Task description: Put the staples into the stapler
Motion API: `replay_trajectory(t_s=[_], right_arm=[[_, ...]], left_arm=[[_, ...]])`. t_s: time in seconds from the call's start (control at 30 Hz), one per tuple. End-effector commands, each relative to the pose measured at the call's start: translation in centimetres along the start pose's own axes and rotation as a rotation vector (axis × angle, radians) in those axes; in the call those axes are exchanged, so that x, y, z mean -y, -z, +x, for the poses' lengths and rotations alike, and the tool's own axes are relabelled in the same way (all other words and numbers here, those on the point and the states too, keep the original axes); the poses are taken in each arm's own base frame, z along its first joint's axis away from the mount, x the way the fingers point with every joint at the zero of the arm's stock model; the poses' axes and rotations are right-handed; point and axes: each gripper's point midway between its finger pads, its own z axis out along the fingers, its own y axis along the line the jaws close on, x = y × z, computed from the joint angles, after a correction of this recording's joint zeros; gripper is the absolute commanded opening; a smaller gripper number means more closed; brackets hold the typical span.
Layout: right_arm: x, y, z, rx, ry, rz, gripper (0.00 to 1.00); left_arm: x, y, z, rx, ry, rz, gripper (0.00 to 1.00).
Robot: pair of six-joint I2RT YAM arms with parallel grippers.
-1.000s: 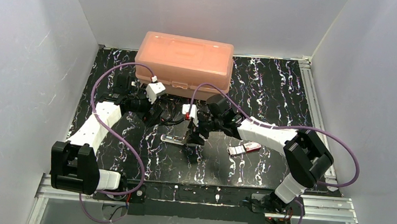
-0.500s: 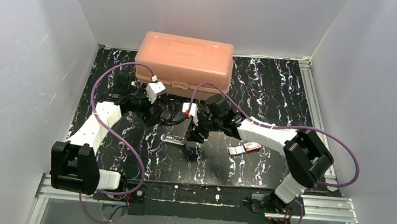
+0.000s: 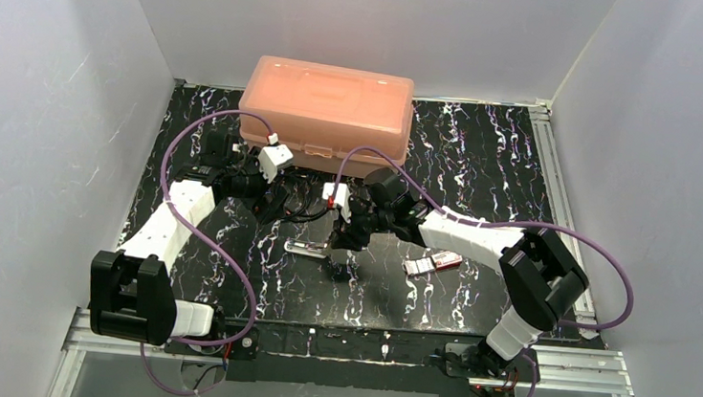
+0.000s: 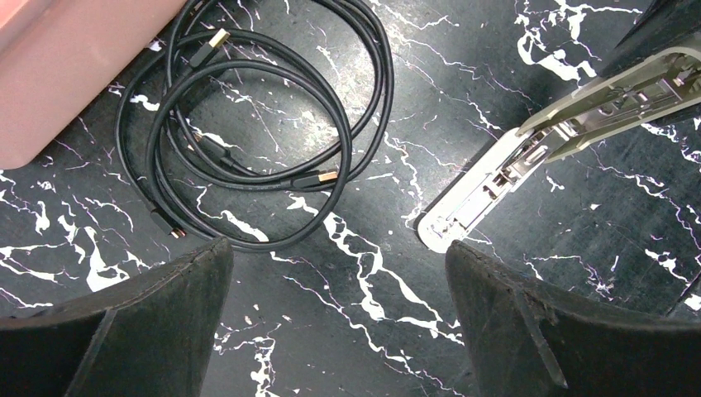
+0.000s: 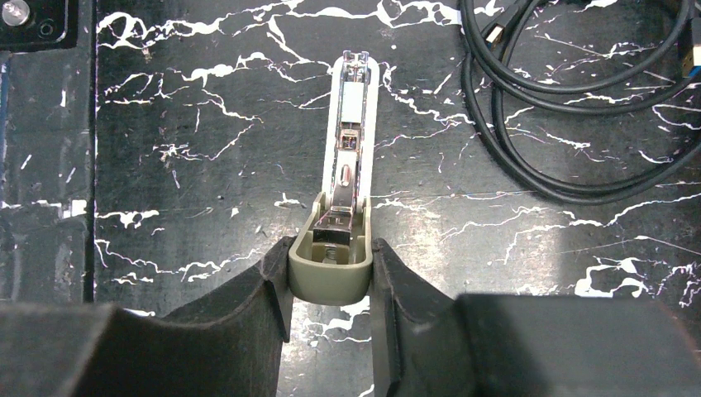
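Mid-table: stapler, rear clamped by right gripper. Coiled cable nearby; staples lie apart. Left gripper gapes, empty.

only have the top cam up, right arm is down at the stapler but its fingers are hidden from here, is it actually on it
Observer: Yes. In the right wrist view the right gripper has a finger pressed against each side of the stapler, at its olive rear end.
Operator: is the stapler opened up
Observer: The left wrist view shows its upper part angled up off the white base, so it is open.
Operator: and the left fingers
Observer: The left gripper is wide open and holds nothing; a coiled black cable lies beyond it.
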Motion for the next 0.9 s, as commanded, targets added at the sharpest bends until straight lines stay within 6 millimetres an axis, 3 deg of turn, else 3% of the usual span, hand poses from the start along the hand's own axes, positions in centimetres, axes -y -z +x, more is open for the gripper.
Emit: replay_trajectory(t_s=[0.0, 0.13, 0.57, 0.87], right_arm=[[0.0, 0.4, -1.1, -0.001, 0.015, -0.007, 0.29], [0.0, 1.7, -1.5, -0.015, 0.065, 0.018, 0.23], [-0.1, 5.9, 1.5, -0.167, 0.117, 0.054, 0.12], [0.5, 5.4, 2.4, -0.221, 0.086, 0.051, 0.11]], left_arm=[[-0.1, 0.7, -0.9, 0.028, -0.026, -0.014, 0.98], [-0.1, 0.8, -0.9, 0.027, -0.039, -0.013, 0.98], [0.0, 0.6, -0.7, 0.025, -0.049, -0.004, 0.97], [0.0, 1.1, -0.9, 0.030, -0.004, -0.030, 0.96]])
